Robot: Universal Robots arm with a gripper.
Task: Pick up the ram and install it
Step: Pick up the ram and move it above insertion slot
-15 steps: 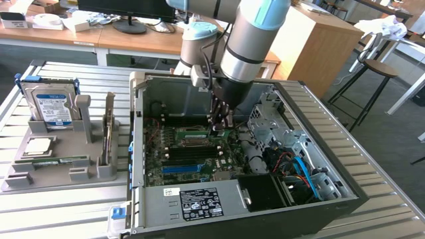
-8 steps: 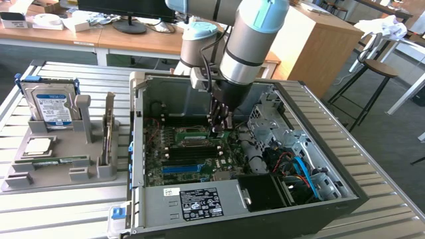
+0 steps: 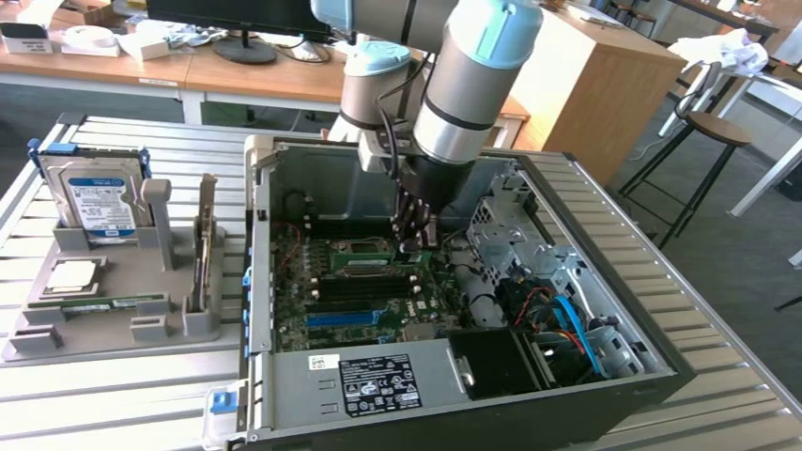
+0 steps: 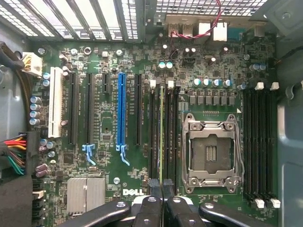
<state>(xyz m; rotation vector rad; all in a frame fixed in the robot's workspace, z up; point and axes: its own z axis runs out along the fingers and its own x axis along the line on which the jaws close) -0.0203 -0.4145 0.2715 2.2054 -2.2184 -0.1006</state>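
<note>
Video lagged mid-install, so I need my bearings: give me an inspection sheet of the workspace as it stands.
Surface: slatted metal table holding an open PC case and a grey fixture.
Job's things: ram edge-on over the memory slots beside the CPU socket; seating cannot be judged.
Clutter: hard drive and processor in the fixture.
Grippers: gripper inside the case, jaws shut on the ram.
Cables: blue and red cables in the case; coloured bundle at the board's edge.
Surroundings: desks, a stool.
</note>
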